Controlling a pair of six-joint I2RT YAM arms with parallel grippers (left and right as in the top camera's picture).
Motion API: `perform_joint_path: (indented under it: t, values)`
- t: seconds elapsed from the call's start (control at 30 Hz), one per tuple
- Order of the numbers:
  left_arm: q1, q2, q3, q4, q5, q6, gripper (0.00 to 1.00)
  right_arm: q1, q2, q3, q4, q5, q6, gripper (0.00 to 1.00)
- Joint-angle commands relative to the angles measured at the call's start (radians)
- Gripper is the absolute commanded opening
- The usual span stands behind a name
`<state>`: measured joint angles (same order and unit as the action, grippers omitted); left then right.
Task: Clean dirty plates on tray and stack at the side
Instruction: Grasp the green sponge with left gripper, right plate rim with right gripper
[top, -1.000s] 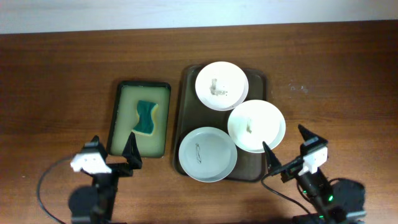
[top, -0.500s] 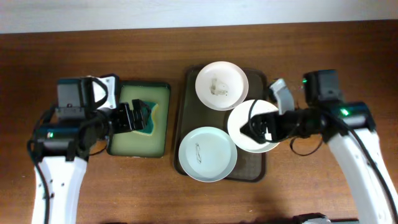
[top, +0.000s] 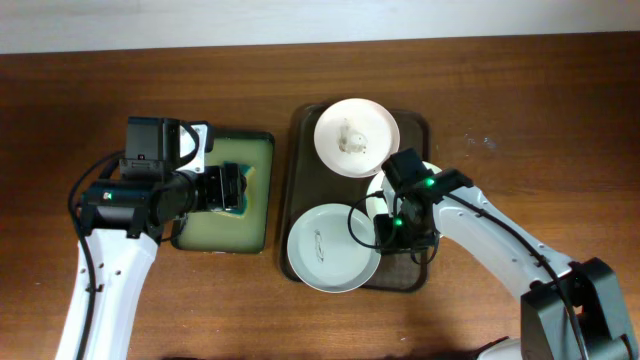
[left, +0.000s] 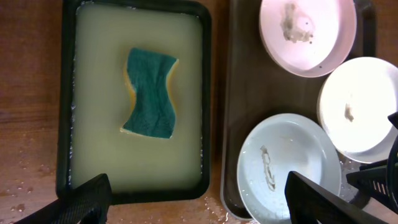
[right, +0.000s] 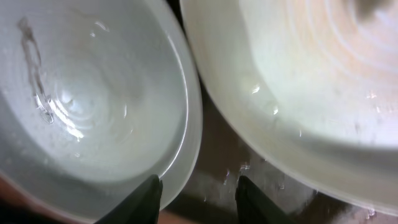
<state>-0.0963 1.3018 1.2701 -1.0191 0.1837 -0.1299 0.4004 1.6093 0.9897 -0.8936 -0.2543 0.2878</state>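
Note:
Three white plates lie on the dark brown tray (top: 414, 128). The back plate (top: 356, 138) has a grey smear in its centre, and the front plate (top: 332, 247) carries a thin streak. The right plate (top: 377, 197) is mostly hidden under my right arm. My right gripper (top: 392, 236) hangs low between the front plate (right: 93, 93) and the right plate (right: 311, 81). Its jaws stand narrowly open (right: 199, 200), with the left fingertip (right: 148, 198) at the front plate's rim and nothing clamped. My left gripper (left: 205, 202) is wide open and empty, high above the sponge tray.
A teal sponge (left: 149, 93) lies in pale liquid in the smaller green-rimmed tray (left: 67, 124), left of the brown tray (left: 249, 81). Water drops dot the wooden table (left: 25, 180) near the trays. The table stretches bare to the right (top: 540, 120).
My right arm has swung from the right side down between the front and right plates, and its jaws have narrowed. My left arm has shifted slightly right over the sponge tray.

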Motion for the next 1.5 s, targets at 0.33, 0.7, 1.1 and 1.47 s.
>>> perform_joint_path:
  t: [0.33,0.7,1.1,1.47]
  values:
    - [-0.002,0.087,0.017,0.011,-0.024,0.016,0.87,0.004,0.001,-0.128,0.294,0.035,0.020,0.10]
    - [-0.002,0.087,0.017,0.011,-0.024,0.016,0.87,0.005,0.002,-0.184,0.325,-0.033,-0.030,0.11]
    - [-0.001,0.107,-0.005,0.050,-0.109,0.023,0.84,-0.003,-0.099,0.065,0.036,0.074,-0.100,0.56]
    - [-0.048,0.582,-0.105,0.325,-0.159,0.019,0.39,-0.003,-0.111,0.338,-0.148,0.097,-0.089,0.57]
